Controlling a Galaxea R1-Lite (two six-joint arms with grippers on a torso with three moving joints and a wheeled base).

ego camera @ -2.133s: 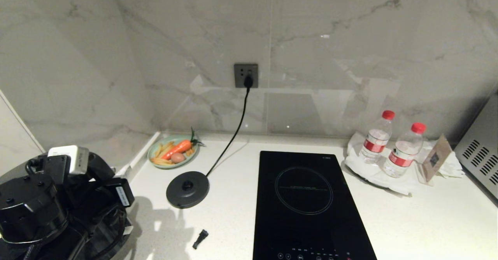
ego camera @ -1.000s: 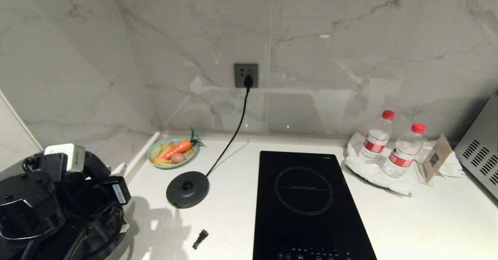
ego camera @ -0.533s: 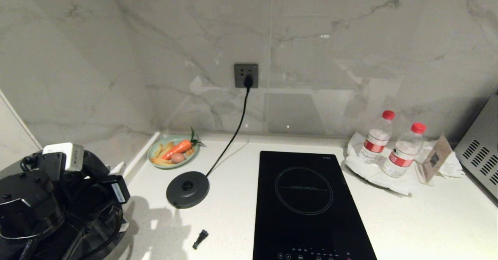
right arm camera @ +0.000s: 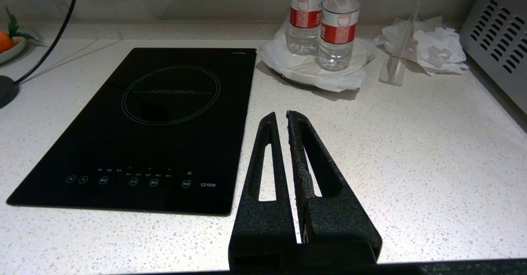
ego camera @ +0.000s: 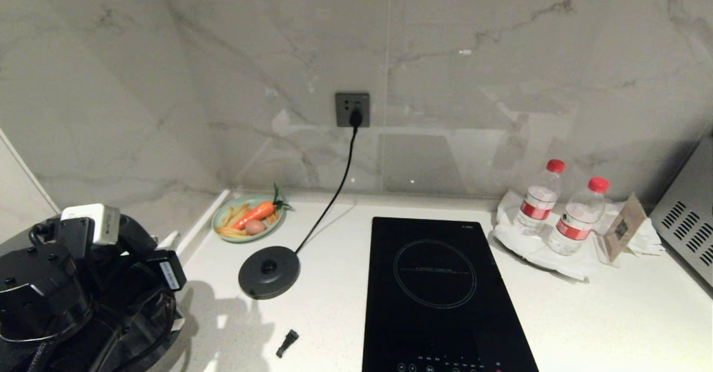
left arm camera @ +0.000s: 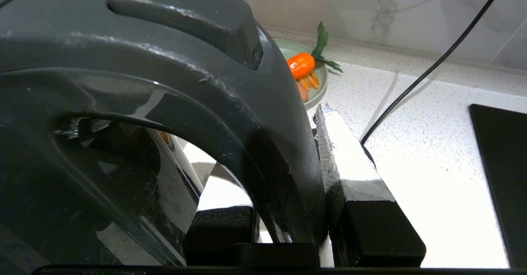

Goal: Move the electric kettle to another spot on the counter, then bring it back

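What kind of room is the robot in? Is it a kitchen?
Most likely a kitchen. A black induction hob is set into the white speckled counter, a kettle base is plugged into the wall socket, and a plate of food with a carrot sits in the corner.

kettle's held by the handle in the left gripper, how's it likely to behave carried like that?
The electric kettle looks rigid: hard moulded handle, so no flex. The left gripper clamps only the handle loop, with the body off to one side, so it may swing or tilt. The glossy body looks slippery; the handle is probably the safer hold. Weight depends on water inside, which cannot be seen.
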